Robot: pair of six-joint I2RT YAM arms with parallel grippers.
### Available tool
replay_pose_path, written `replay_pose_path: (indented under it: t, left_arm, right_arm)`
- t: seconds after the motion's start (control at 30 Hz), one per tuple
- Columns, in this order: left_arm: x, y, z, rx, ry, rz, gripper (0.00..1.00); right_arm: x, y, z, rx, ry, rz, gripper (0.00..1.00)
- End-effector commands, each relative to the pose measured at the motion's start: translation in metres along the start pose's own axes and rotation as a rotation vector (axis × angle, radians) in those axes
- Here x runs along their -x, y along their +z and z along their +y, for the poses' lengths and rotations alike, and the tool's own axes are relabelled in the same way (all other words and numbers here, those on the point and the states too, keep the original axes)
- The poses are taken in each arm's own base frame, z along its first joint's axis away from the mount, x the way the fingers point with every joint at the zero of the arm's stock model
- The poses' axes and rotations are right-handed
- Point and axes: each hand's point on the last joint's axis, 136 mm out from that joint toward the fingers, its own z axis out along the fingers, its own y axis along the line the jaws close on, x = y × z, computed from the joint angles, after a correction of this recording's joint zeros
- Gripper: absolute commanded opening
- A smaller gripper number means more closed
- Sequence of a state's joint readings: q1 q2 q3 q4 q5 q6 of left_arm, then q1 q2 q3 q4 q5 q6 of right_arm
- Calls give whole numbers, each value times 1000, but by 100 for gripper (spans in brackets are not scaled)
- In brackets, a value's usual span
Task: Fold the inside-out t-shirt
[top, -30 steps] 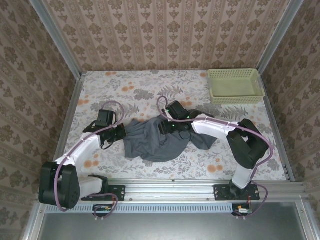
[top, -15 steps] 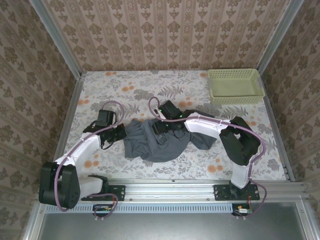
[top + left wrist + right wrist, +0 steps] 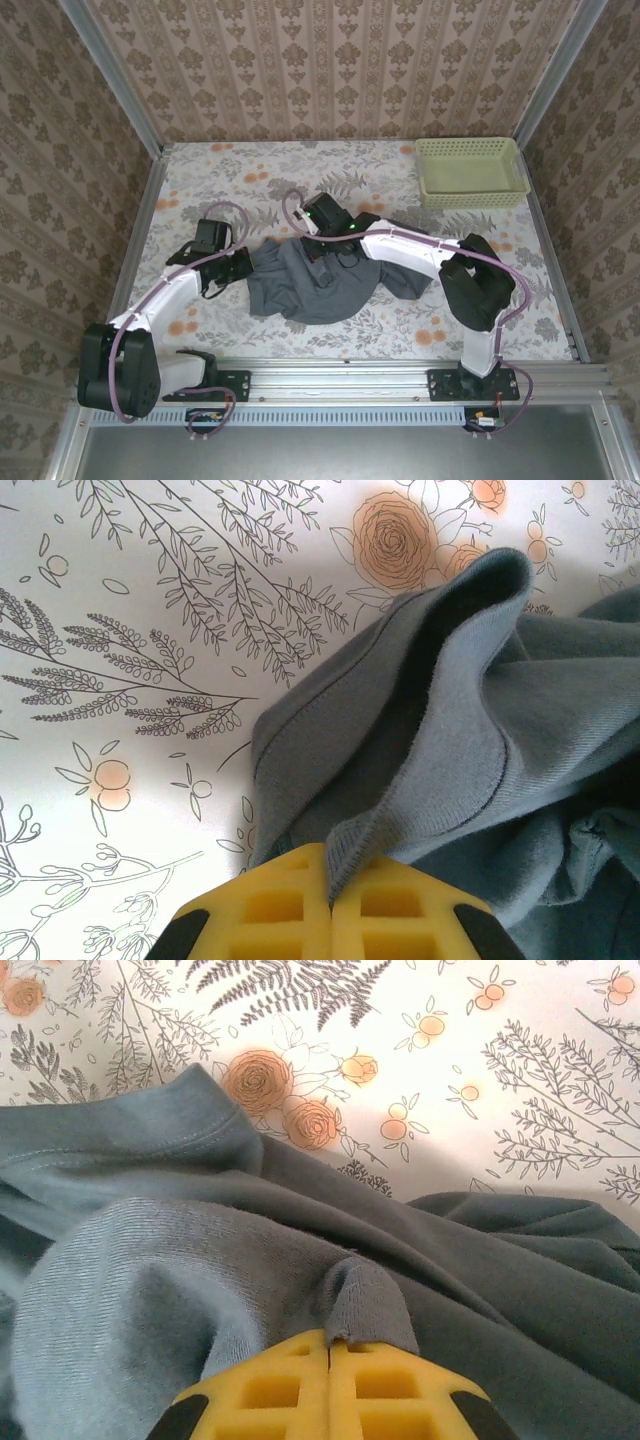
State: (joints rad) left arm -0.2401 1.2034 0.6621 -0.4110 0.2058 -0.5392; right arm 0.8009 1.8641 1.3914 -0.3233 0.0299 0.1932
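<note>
The inside-out t-shirt (image 3: pixel 315 285) lies crumpled in a blue-grey heap on the floral table, between the two arms. My left gripper (image 3: pixel 243 262) sits at the shirt's left edge and is shut on a hem fold (image 3: pixel 375 830), its yellow fingers (image 3: pixel 280 905) pressed together. My right gripper (image 3: pixel 312 247) is at the shirt's upper middle, shut on a pinched ridge of cloth (image 3: pixel 365 1305) that rises between its yellow fingers (image 3: pixel 385 1390). The shirt (image 3: pixel 150 1280) spreads in wrinkles around that pinch.
A pale green basket (image 3: pixel 471 172) stands at the back right corner. Patterned walls close in the table on three sides. Bare floral tabletop (image 3: pixel 250 175) lies behind the shirt and to the right front (image 3: pixel 450 330).
My right arm has moved left and slightly back across the shirt, and its gripper has gone from open to shut on the cloth. The left arm has kept still.
</note>
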Motion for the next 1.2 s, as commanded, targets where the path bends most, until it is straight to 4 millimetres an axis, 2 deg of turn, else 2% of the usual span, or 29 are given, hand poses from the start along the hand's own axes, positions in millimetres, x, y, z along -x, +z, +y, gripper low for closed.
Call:
replay_pose_path:
  t: [0.0, 0.17, 0.4, 0.47, 0.53, 0.6, 0.63, 0.7, 0.73, 0.8, 0.9, 0.93, 1.0, 1.07, 1.1, 1.17]
  left_arm:
    - [3, -2, 0, -2, -1, -7, 0]
    - [6, -4, 1, 10, -5, -15, 0]
    - [13, -12, -3, -12, -14, -52, 0]
    - [15, -13, -9, -41, -8, -57, 0]
    - [16, -15, -15, -65, -1, -57, 0]
    - [18, -18, -20, -76, 7, -64, 0]
    - [19, -19, -20, -76, 8, -66, 0]
    - [18, -20, -18, -68, 4, -69, 0]
    - [18, -20, -17, -60, 4, -72, 0]
    - [15, -21, -10, -34, -5, -71, 0]
    - [10, -19, 0, -4, -18, -53, 0]
    - [8, -18, 3, 6, -21, -46, 1]
    - [5, -16, 10, 31, -27, -35, 7]
    - [5, -18, 15, 59, -29, -39, 18]
    - [7, -21, 16, 68, -30, -48, 26]
    - [11, -31, 16, 84, -27, -77, 39]
  right_arm:
    - [20, -41, -1, -81, -63, -63, 0]
    - [43, -105, 0, -160, -108, -185, 0]
    - [69, -223, -19, -258, -63, -416, 0]
    - [73, -244, -17, -229, -49, -464, 0]
    - [77, -252, -8, -175, -46, -486, 0]
    - [80, -244, 2, -126, -49, -481, 0]
    - [78, -231, 6, -114, -49, -460, 0]
    - [72, -201, 16, -75, -41, -400, 0]
    - [64, -174, 24, -57, -51, -343, 0]
    - [48, -135, 41, -40, -83, -264, 0]
    - [23, -95, 49, -76, -113, -165, 0]
    - [18, -91, 47, -85, -109, -149, 0]
    - [12, -92, 48, -68, -112, -144, 12]
    - [8, -100, 48, -44, -115, -157, 24]
    - [6, -106, 46, -40, -108, -168, 33]
    - [3, -115, 33, -52, -61, -183, 48]
